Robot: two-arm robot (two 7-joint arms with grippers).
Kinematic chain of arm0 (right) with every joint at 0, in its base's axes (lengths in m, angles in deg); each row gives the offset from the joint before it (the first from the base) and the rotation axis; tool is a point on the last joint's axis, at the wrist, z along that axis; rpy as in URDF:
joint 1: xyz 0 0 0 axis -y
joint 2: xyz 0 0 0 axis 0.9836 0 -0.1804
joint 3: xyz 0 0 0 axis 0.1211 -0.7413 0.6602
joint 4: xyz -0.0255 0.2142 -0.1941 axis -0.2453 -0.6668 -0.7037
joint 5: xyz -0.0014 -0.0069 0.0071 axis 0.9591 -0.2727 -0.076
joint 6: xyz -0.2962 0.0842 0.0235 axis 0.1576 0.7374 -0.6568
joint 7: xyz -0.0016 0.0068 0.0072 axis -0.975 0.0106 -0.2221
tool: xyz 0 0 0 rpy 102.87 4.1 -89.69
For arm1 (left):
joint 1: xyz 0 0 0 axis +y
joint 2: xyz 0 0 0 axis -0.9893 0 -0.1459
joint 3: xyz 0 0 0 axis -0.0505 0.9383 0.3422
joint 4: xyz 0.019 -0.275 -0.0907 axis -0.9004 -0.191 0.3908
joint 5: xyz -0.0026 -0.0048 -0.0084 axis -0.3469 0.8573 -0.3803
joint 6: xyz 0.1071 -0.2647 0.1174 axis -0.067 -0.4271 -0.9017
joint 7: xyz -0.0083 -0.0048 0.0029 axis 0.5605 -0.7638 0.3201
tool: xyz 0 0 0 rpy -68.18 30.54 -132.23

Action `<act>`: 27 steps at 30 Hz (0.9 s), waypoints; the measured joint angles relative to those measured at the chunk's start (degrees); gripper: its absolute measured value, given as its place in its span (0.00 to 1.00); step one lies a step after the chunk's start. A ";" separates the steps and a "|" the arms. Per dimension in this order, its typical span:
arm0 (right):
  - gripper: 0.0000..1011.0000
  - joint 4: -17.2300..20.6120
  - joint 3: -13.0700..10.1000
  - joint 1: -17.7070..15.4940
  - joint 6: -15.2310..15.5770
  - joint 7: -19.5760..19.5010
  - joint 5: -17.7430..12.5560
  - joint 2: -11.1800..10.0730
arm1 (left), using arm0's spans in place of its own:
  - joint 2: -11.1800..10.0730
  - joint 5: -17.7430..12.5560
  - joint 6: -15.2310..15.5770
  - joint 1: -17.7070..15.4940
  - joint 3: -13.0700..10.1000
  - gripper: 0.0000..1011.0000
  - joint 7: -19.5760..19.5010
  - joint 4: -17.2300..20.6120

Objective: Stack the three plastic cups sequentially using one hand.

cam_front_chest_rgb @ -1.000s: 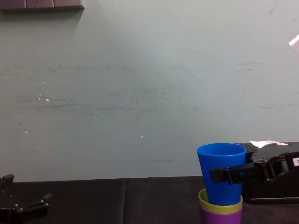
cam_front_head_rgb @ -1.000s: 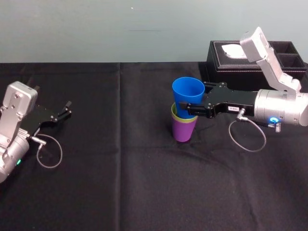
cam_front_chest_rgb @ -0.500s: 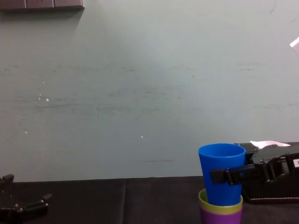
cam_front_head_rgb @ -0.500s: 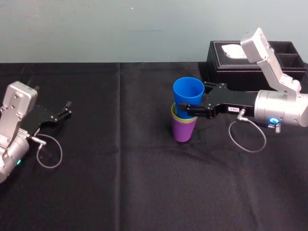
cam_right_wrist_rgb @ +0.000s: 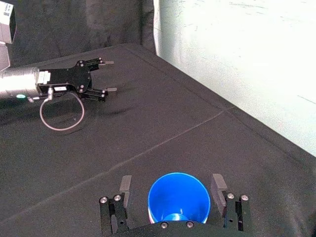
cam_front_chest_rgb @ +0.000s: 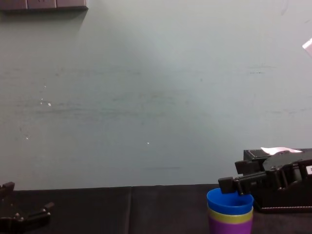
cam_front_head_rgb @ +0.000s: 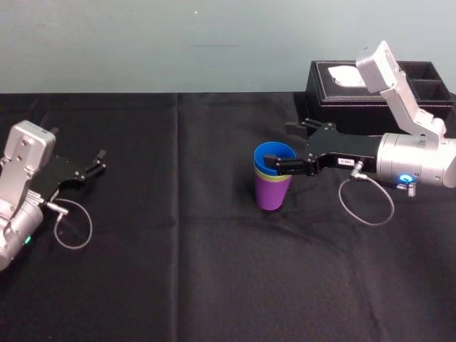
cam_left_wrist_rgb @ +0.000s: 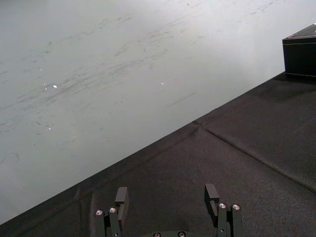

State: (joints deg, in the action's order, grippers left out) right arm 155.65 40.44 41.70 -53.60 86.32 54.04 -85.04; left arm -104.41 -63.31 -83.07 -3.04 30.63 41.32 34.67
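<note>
The three plastic cups stand nested at mid-table: the blue cup (cam_front_head_rgb: pixel 274 152) sits deep in the yellow-green cup (cam_front_head_rgb: pixel 262 171), which sits in the purple cup (cam_front_head_rgb: pixel 271 192). From the chest, the blue cup's (cam_front_chest_rgb: pixel 230 201) rim, the yellow-green band (cam_front_chest_rgb: pixel 230 216) and the purple cup (cam_front_chest_rgb: pixel 230 226) show one above the other. My right gripper (cam_front_head_rgb: pixel 283 148) is open, one finger on each side of the blue cup's (cam_right_wrist_rgb: pixel 177 197) rim, with a gap on both sides. My left gripper (cam_front_head_rgb: pixel 100 162) rests open at the table's left.
A black tissue box (cam_front_head_rgb: pixel 377 85) stands behind the right arm at the back right. Black cloth covers the table, with a pale wall along its far edge. The right arm's cable loop (cam_front_head_rgb: pixel 367 203) hangs just above the cloth.
The right gripper's fingers have spread apart and let go of the blue cup, which has dropped from its raised position down into the yellow-green cup. The left arm has not moved.
</note>
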 joint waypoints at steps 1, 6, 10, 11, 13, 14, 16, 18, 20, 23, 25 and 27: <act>0.99 0.01 0.00 0.00 0.01 0.00 0.01 0.00 | 0.00 0.00 0.00 0.00 0.00 1.00 0.00 0.00; 0.99 0.03 0.00 0.00 0.04 -0.03 0.01 0.00 | 0.00 0.00 0.00 0.00 0.00 1.00 0.00 0.00; 0.99 -0.06 0.11 0.11 0.05 -0.05 0.11 0.07 | 0.00 0.00 0.00 0.00 0.00 1.00 0.00 0.00; 0.99 -0.04 0.22 0.14 0.05 -0.20 0.34 0.12 | 0.00 0.00 0.00 0.00 0.00 1.00 0.00 0.00; 0.99 0.70 0.00 -0.40 -0.03 -0.75 0.41 -0.20 | 0.00 0.00 0.00 0.00 0.00 1.00 0.00 0.00; 0.99 1.10 -0.27 -0.75 -0.08 -0.95 0.32 -0.44 | 0.00 0.00 0.00 0.00 0.00 1.00 0.00 0.00; 0.99 2.62 -1.50 -2.40 -0.55 -1.97 -0.44 -1.41 | 0.00 0.00 0.00 0.00 0.00 1.00 0.00 0.00; 0.99 3.97 -2.59 -3.83 -1.02 -2.82 -1.03 -2.31 | 0.00 0.00 0.00 0.00 0.00 1.00 0.00 0.00; 0.99 5.97 -4.41 -6.23 -1.87 -4.11 -1.92 -3.73 | 0.00 0.00 0.00 0.00 0.00 1.00 0.00 0.00; 0.99 8.82 -7.01 -9.93 -3.48 -6.37 -2.82 -5.82 | 0.00 0.00 0.00 0.00 0.00 1.00 0.00 0.00; 0.99 10.79 -9.16 -13.09 -4.79 -8.33 -3.16 -7.19 | 0.00 0.00 0.00 0.00 0.00 1.00 0.00 0.00; 0.99 11.95 -10.39 -15.02 -5.65 -9.79 -3.16 -7.88 | 0.00 0.00 0.00 0.00 0.00 1.00 0.00 0.00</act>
State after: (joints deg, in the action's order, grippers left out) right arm 167.61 30.04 26.68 -59.25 76.53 50.88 -92.92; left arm -104.40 -63.30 -83.07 -3.04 30.63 41.32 34.67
